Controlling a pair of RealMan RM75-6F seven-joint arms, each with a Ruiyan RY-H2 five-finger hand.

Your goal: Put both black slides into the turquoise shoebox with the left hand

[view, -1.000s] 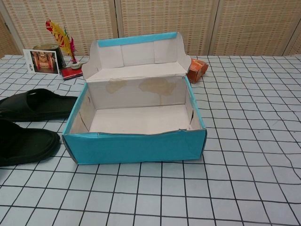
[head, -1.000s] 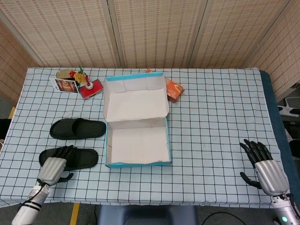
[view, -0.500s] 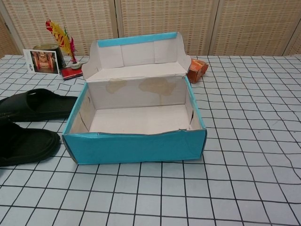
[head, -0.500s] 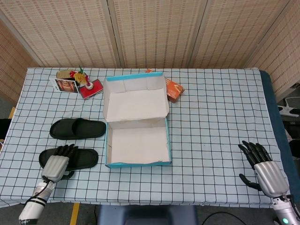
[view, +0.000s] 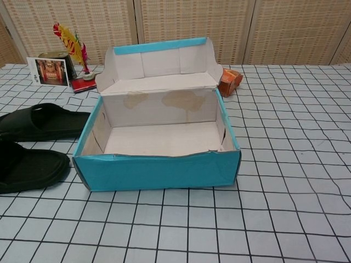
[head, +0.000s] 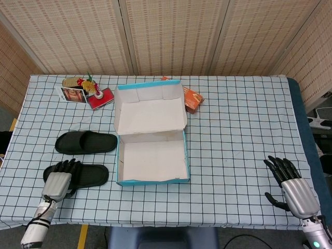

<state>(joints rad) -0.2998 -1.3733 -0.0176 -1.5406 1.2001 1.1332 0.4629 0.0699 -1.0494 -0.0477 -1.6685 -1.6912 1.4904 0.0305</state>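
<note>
Two black slides lie left of the turquoise shoebox [head: 151, 157], which stands open with its lid [head: 149, 108] folded back and nothing inside. The far slide [head: 85, 141] lies alone. The near slide [head: 89, 176] has my left hand [head: 57, 181] at its left end, with the dark fingers [head: 65, 167] stretched over its edge; the thumb is hidden, and the slide rests flat on the table. My right hand [head: 291, 188] hovers at the table's right front corner, fingers spread, holding nothing. The chest view shows the box [view: 158, 169], near slide [view: 30, 170] and far slide [view: 41, 123], but neither hand.
A photo card [head: 72, 94], a red box with a small ornament [head: 98, 96] and an orange packet [head: 192, 98] sit at the back around the lid. The checked tablecloth [head: 238, 129] covers the whole table. The front edge runs just below both hands.
My left hand has shifted slightly left along the near slide's end, and its thumb no longer shows. The slides, the box and the right hand have hardly moved.
</note>
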